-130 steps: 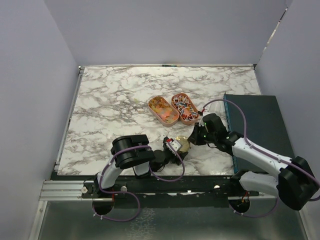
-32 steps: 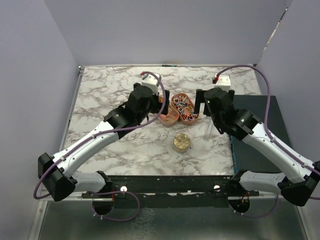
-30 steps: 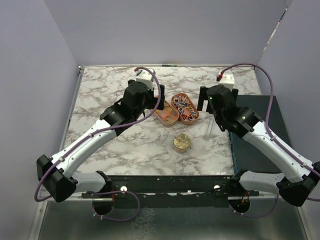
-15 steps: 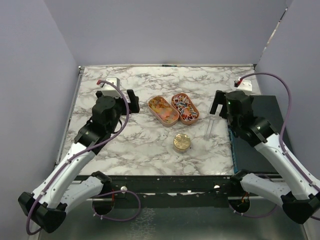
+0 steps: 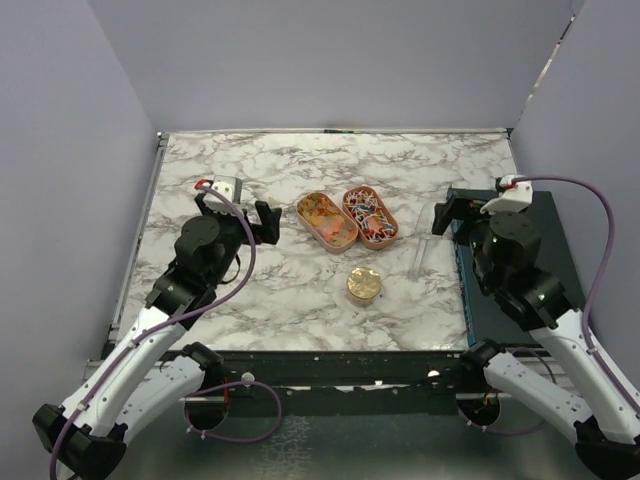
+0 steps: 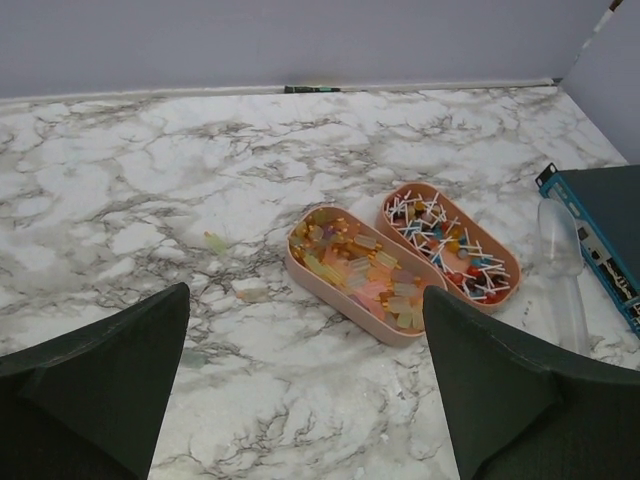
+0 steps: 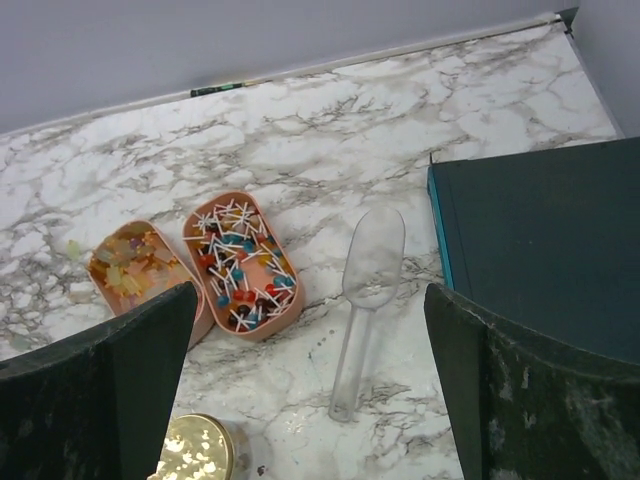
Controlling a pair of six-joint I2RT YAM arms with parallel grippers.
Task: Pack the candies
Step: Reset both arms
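**Go for the scoop first**

Your left fingers (image 6: 110,370) and right fingers (image 7: 520,400) are both spread wide and hold nothing. They hover above the desk (image 5: 220,160), one on each side of the work.

The orange-yellow candies (image 6: 360,275) fill the left tray (image 6: 330,305) and the mixed candies (image 6: 450,245) fill the right tray (image 6: 515,272). The two trays sit side by side at mid-desk.

The clear scoop (image 7: 368,280) lies just right of them, bowl far and handle near, beside the dark box (image 7: 540,240).

The right arm looks best placed. Drop over the handle, close across its narrow width and lift level. Avoid the gold lid (image 5: 363,285), which sits near of the trays.
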